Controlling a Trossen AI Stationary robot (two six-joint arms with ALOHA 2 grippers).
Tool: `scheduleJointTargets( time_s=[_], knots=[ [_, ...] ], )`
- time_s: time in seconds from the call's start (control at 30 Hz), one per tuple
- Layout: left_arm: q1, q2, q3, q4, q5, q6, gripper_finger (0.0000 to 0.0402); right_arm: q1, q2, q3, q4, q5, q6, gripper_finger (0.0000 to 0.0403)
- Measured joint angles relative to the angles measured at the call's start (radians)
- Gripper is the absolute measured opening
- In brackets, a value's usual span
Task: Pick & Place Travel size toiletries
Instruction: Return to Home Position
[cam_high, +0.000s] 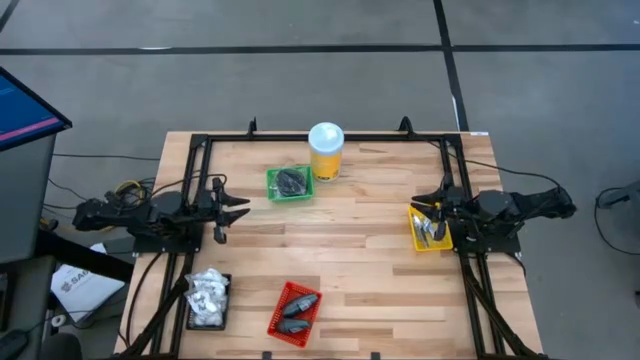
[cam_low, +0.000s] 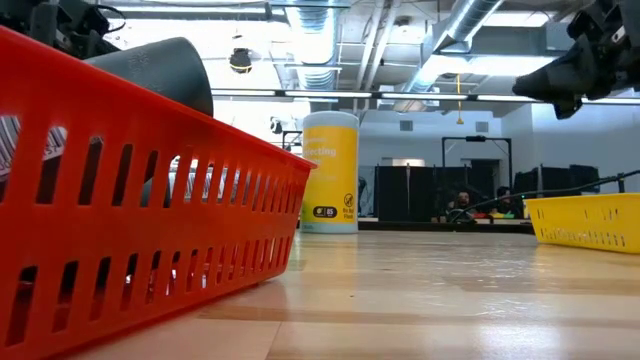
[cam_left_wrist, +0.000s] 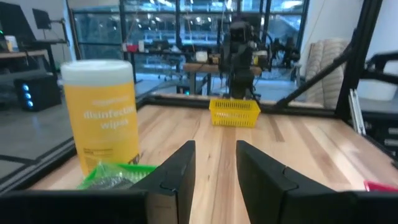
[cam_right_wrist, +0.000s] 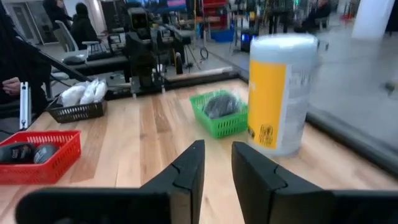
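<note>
Your left end effector (cam_high: 243, 206) hangs released, fingers spread with nothing between them, over the left side of the surface (cam_high: 360, 260). It points across the wood, with the green tray (cam_high: 272, 190) near it and slightly farther back, not touching. Your right end effector (cam_high: 420, 203) is also released, with only a narrow gap between its fingers and nothing in it. It sits above the back end of the yellow tray (cam_high: 420, 243) on the right side, and the low view shows it raised well clear of that tray. No toiletries lie loose on the wood; what you can see of them sits in the four trays. The white sachets (cam_high: 207, 293) are heaped in the black tray (cam_high: 190, 318) at the front left. Two dark bottles (cam_high: 298, 310) lie in the red tray (cam_high: 278, 322) at the front centre. A dark item (cam_high: 291, 180) fills the green tray, and silvery pieces (cam_high: 432, 230) lie in the yellow one. The jar (cam_high: 326, 150) stands upright just beside the green tray, on its right, near the back edge.
</note>
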Motion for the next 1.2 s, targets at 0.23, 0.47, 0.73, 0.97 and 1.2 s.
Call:
scheduleJointTargets(
  time_s=[0.23,0.47,0.73,0.97,1.2],
  knots=[
    [0.0,0.076,-0.001,0.007,0.001,0.0,0.0108,0.0,0.003,-0.001,-0.076,0.001,0.045,0.0072],
    [0.0,0.146,-0.001,0.011,0.002,0.0,0.0108,0.0,0.003,-0.001,-0.091,0.001,0.033,0.0072],
    [0.0,0.21,-0.001,0.011,0.002,0.0,0.0108,0.0,0.003,-0.001,-0.09,0.001,0.03,0.0072],
    [0.056,0.233,-0.001,0.095,0.01,-0.001,0.0108,0.0,0.003,0.0,-0.09,0.001,0.027,0.0072],
    [0.141,0.233,-0.001,0.331,0.0,-0.001,0.0108,0.0,0.002,0.0,-0.091,-0.007,0.027,0.0072]
  ],
)
